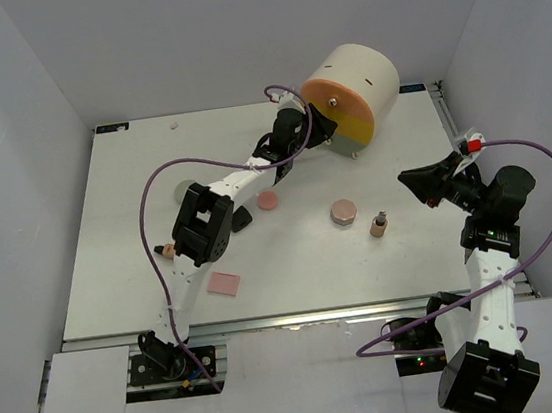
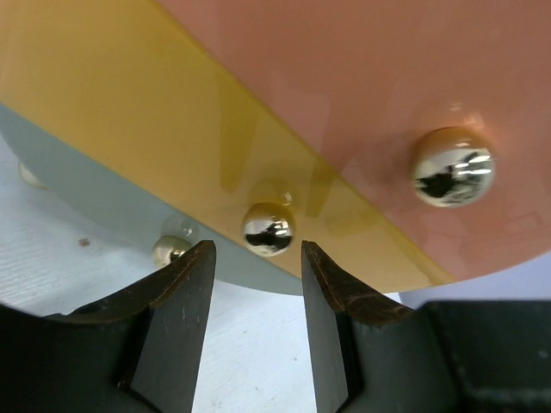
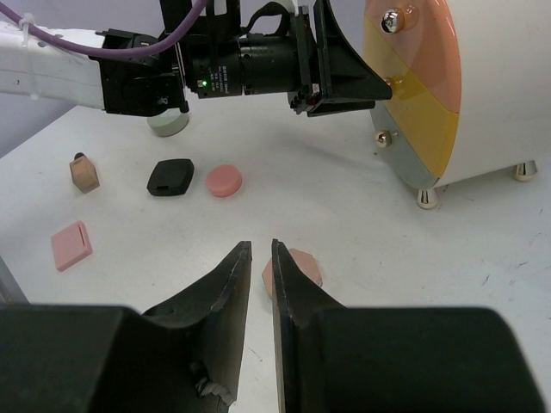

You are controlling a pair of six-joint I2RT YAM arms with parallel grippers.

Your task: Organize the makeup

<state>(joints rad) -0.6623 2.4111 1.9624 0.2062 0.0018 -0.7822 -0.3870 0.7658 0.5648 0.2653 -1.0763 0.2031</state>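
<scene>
Tan lipstick tube, upright, long axis vertical

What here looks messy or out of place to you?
Nothing looks spilled or broken. The oddity is scatter: a pink compact, a rose-beige compact, a tan tube, a flat pink square and a black case lie loose across the table, apart from one another, while the fronts of the drawer cylinder look closed.
</scene>
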